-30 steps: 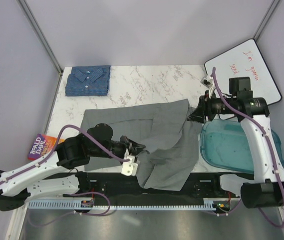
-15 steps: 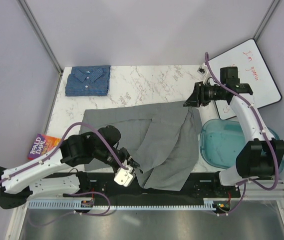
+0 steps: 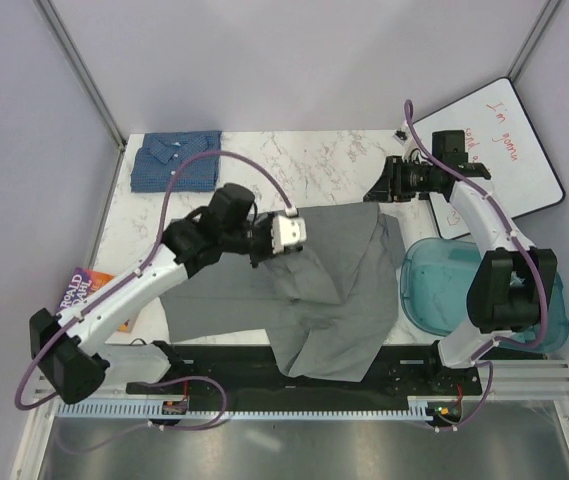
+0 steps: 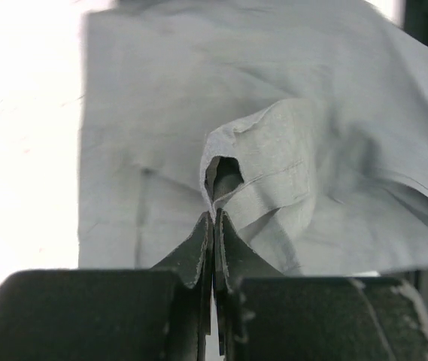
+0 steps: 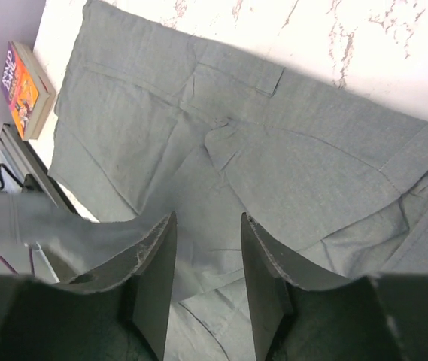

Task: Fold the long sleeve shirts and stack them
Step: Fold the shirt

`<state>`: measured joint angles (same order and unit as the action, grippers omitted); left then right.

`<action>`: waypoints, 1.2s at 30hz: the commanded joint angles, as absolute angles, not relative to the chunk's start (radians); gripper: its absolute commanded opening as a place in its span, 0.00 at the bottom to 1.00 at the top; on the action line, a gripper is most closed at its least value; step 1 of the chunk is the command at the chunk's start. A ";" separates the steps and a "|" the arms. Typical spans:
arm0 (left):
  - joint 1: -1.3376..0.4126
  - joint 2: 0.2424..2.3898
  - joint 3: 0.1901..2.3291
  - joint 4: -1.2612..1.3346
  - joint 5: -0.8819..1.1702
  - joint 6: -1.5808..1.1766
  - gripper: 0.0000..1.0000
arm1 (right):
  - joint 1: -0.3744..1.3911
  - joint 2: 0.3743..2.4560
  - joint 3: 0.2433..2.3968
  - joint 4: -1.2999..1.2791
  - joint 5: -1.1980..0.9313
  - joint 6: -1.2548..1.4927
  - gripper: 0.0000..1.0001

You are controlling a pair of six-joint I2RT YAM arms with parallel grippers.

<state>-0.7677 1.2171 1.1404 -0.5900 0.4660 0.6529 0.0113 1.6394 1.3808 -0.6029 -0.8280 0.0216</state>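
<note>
At table centre, one grey shirt spread, a raised fold clamped in the left gripper. At 2 o'clock, right gripper fingers apart, empty. One blue shirt folded, 11 o'clock. One book, 8 o'clock.

Stretches the left arm from the near left corner up to the middle, bent at the elbow. Holds the left claw squeezed shut on a small fold of the grey shirt. Stands the right arm up tall on the right side, bent over at the top, wrist turned left. Holds the right claw open, up in the air.
</note>
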 commanded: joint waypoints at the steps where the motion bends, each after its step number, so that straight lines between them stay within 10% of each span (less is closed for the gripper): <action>1: -0.608 1.298 1.209 -0.457 0.448 0.427 0.02 | 0.017 1.600 1.443 -0.606 -0.807 -0.024 0.49; 14: -0.078 1.482 1.103 -0.382 0.417 0.256 0.02 | 0.031 1.586 1.384 -0.641 -0.815 -0.063 0.52; 36: 0.038 1.423 0.974 -0.385 0.273 0.227 0.14 | 0.161 1.614 1.308 -0.658 -0.647 -0.150 0.47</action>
<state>0.0280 1.4021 0.9119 -0.4103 0.3138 0.2375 0.1436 1.6192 1.2999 -0.6666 -0.6941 -0.1196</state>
